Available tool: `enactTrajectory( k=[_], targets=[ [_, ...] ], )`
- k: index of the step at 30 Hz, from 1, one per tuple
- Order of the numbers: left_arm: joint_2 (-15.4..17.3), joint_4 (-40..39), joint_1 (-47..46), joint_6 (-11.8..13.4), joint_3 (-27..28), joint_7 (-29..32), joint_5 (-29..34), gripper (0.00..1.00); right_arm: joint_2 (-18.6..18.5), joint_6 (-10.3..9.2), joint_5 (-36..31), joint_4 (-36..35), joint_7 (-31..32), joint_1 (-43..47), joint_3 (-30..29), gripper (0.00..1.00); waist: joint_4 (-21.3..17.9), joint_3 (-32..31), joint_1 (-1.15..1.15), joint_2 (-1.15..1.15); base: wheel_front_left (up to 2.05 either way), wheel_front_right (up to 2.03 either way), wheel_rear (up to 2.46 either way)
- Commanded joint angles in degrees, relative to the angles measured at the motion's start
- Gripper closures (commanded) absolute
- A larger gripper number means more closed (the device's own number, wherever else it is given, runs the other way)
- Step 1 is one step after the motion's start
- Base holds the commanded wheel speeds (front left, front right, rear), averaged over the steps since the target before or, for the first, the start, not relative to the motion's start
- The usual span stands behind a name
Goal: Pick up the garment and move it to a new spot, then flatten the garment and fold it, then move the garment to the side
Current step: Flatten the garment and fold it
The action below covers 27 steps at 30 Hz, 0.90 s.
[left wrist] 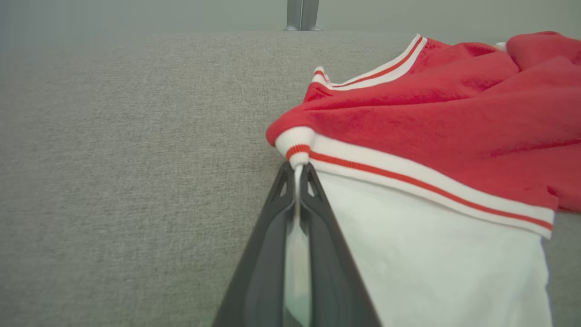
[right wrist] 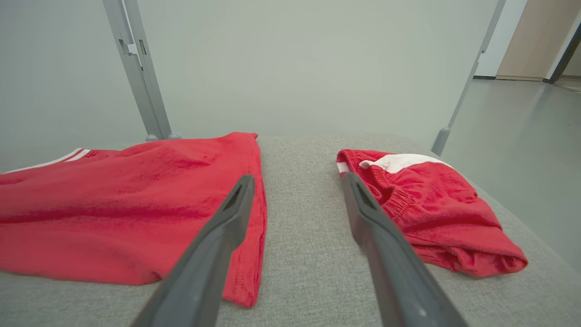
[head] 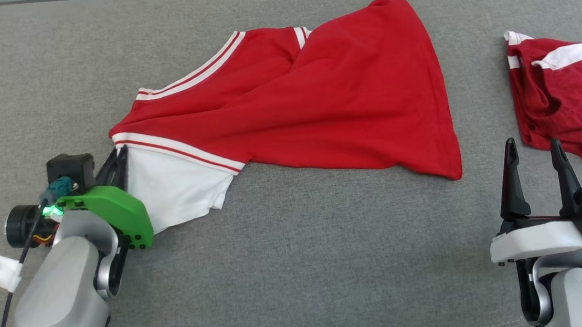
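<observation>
Head view: garment [head: 328,98], soft, light and limp, is spread creased on the worktop [head: 316,239], left of the shorts [head: 570,98]. Corners are judged the best holds.

Left wrist view: left end effector [left wrist: 297,165], held low, is pinched on the garment's [left wrist: 431,122] white edge.

Right wrist view: right end effector [right wrist: 297,179] is spread, empty, levelled just before the shorts [right wrist: 431,204].

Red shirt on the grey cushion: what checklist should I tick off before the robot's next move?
1. Left pincer shut on the shirt's white sleeve corner: ok.
2. Right pincer open, holding nothing: ok.
3. Shirt spread flat: not ok, creased and bunched.
4. Other red garment apart from the shirt: ok.
5. Grip firm enough to lift: cannot tell.
</observation>
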Motion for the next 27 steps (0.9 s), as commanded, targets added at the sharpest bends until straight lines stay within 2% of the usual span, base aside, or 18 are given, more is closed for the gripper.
enactTrajectory(
  k=[1,6,12,17,18,19,20,27],
  targets=[
    [1.36,-0.79,1.14,0.61,0.94,0.26,-0.54,1.00,-0.03,-0.08,-0.09,-0.36,-0.11,0.50,-0.19,0.00,1.15,-0.35,0.00,0.00,0.00,0.00,0.00],
    [2.62,-3.32,2.68,1.13,1.90,0.19,-1.30,1.00,0.00,-0.08,-0.27,0.25,-0.13,0.17,-0.74,0.00,2.04,-0.23,0.00,0.00,0.00,0.00,0.00],
    [1.80,-5.67,3.21,0.57,1.01,-0.06,-1.66,1.00,0.27,-0.08,-0.02,1.07,-0.17,-0.27,-1.36,0.00,2.36,-0.35,0.00,0.00,0.00,0.00,0.00],
    [2.13,-7.11,2.46,1.19,0.94,-0.25,-1.64,1.00,0.78,-0.08,0.02,1.36,-0.21,-0.24,-1.37,0.00,1.96,-0.58,0.00,0.00,0.00,0.00,0.00],
    [2.26,-7.41,2.36,1.32,1.03,-0.48,-1.62,0.86,0.88,-0.08,0.01,1.40,-0.21,-0.18,-1.41,0.00,1.86,-0.62,0.00,0.00,0.00,0.00,0.00],
    [2.37,-7.52,2.38,1.47,1.11,-0.54,-1.70,0.52,1.00,-0.08,0.02,1.44,-0.21,-0.10,-1.44,0.00,1.74,-0.68,0.00,0.00,0.00,0.00,0.00],
    [2.50,-7.65,2.46,1.66,1.27,-0.72,-1.81,0.00,1.05,-0.08,0.04,1.50,-0.22,-0.01,-1.47,0.00,1.62,-0.74,0.00,0.00,0.00,0.00,0.00],
    [3.67,-9.46,5.66,2.02,2.61,-2.34,-2.99,0.00,1.46,-0.08,0.10,1.50,-0.21,1.01,-2.16,0.00,1.50,-1.42,0.00,0.00,0.00,0.00,0.00]
  ],
)
